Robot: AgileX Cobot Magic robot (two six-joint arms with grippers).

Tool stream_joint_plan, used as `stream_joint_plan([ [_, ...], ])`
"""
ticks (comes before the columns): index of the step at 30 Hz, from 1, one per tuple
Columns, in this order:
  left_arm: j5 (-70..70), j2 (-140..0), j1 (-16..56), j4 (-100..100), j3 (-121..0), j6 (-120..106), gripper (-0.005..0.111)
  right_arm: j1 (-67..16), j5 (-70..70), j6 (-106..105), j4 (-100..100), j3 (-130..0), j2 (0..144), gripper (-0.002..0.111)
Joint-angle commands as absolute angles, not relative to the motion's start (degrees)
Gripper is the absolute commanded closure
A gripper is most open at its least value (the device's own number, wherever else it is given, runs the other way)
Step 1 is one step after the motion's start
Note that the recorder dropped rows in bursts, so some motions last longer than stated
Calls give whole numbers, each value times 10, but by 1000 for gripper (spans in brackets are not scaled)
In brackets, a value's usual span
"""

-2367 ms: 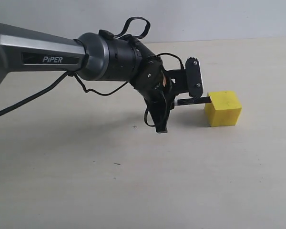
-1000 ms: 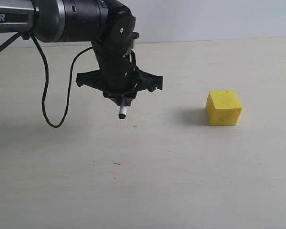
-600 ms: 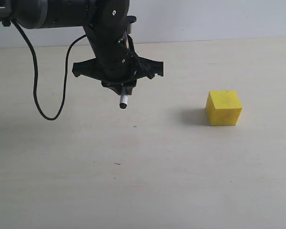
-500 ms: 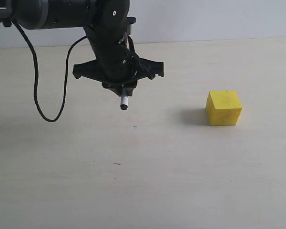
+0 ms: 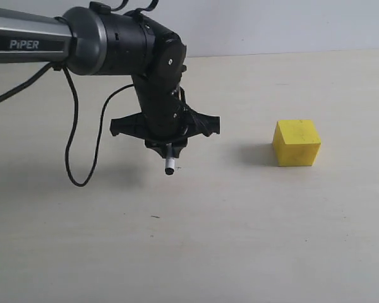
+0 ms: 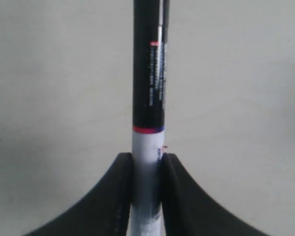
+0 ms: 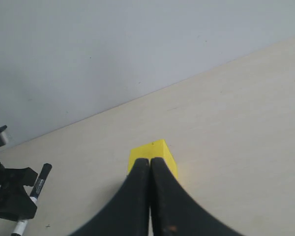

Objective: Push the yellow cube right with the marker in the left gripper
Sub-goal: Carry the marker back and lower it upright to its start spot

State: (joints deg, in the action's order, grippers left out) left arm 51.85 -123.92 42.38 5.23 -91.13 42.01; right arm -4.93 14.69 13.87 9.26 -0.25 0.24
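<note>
The yellow cube [image 5: 295, 143] sits on the table at the right, standing free. My left gripper [image 5: 168, 146] hangs well left of it, above the table, shut on the marker [image 5: 170, 165], whose white end pokes out below the claw. In the left wrist view the black fingers [image 6: 119, 191] clamp the marker's white barrel [image 6: 147, 162]; its black part [image 6: 148, 73] extends beyond them. My right gripper [image 7: 150, 160] is shut and empty, its tips in front of the cube [image 7: 158, 147] in that view; it does not show in the exterior view. The marker [image 7: 38, 181] appears there too.
A pale wooden table [image 5: 240, 240] runs to a grey wall [image 5: 271, 25] at the back. The left arm's black cable [image 5: 72, 145] loops down near the table on the left.
The left gripper, earlier with the marker against the cube's left side, pulled away left, and over the last half second has come down and slightly right. The cube has not moved.
</note>
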Motion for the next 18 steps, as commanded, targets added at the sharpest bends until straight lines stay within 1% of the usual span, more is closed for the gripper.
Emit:
stream_joint_plan([
  [1, 508, -1258, 425, 42, -914, 425, 107, -46, 138, 136, 91, 0, 0, 108],
  [13, 488, -1287, 425, 40, -914, 425, 106, -46, 138, 136, 91, 0, 0, 108],
  [15, 488, -1287, 425, 40, -914, 425, 105, -46, 138, 136, 91, 0, 0, 108],
  [18, 488, -1287, 425, 40, -914, 425, 96, -46, 138, 136, 91, 0, 0, 108],
])
